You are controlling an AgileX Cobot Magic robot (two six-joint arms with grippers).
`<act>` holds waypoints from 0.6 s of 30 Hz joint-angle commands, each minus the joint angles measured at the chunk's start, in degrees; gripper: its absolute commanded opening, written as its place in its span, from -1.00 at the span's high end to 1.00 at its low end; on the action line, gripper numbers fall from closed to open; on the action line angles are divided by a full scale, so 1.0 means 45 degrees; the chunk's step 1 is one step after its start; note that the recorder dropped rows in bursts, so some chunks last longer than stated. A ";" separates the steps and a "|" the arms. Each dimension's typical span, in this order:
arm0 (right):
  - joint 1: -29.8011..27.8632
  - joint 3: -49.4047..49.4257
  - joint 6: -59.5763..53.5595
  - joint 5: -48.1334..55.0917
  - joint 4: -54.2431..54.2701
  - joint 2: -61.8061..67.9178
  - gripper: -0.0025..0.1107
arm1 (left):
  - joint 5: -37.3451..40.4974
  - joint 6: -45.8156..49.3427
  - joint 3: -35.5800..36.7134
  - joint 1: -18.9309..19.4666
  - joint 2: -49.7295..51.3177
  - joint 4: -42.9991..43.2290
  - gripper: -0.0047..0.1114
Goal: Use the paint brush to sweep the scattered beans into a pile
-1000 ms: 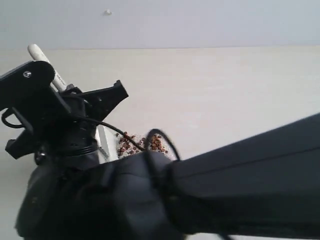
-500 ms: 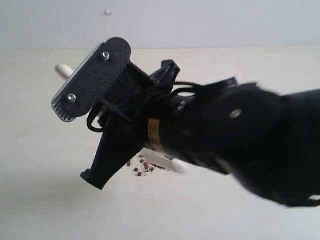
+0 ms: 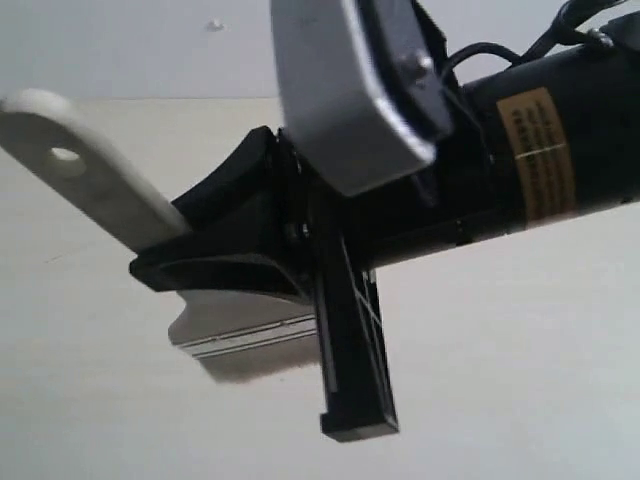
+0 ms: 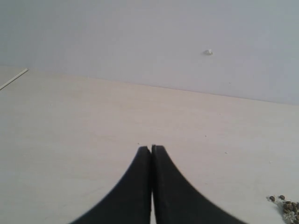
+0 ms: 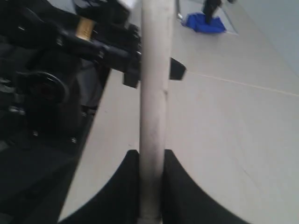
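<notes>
My right gripper (image 5: pixel 151 156) is shut on the paint brush's pale handle (image 5: pixel 153 93), which runs straight out between the two black fingers. Up close in the exterior view, the paint brush (image 3: pixel 95 185) shows the hole at its handle end and its silver ferrule (image 3: pixel 245 328); the black fingers (image 3: pixel 352 360) cover its middle, and the bristles are not clearly seen. A few reddish-brown beans (image 4: pixel 286 206) lie on the table at the edge of the left wrist view. The left gripper (image 4: pixel 151 148) is shut and empty, well above bare table, well apart from the beans.
The light wooden table (image 3: pixel 520 340) meets a pale wall (image 4: pixel 140 37) at the back. Black arm hardware (image 5: pixel 46 88) stands close beside the brush handle. A blue object (image 5: pixel 205 22) lies far off on the table.
The right arm has swung the brush up and across, close to the exterior camera. The bean pile seen below it earlier is now hidden behind the gripper. Both grippers kept their states.
</notes>
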 commanded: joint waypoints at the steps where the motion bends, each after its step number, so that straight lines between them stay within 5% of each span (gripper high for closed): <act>1: -0.0815 0.0017 -0.1366 -0.2799 0.1069 0.0484 0.96 | -0.0023 -0.0048 -0.0003 -0.0058 -0.0026 -0.0097 0.92; 9: -0.1625 0.2406 -0.6273 -0.5704 0.4954 0.1873 0.96 | -0.0023 -0.0048 -0.0003 -0.0058 -0.0026 -0.0097 0.92; 18: -0.1845 0.4789 -1.1220 -0.5877 0.8485 0.4019 0.96 | -0.0023 -0.0048 -0.0003 -0.0058 -0.0026 -0.0097 0.92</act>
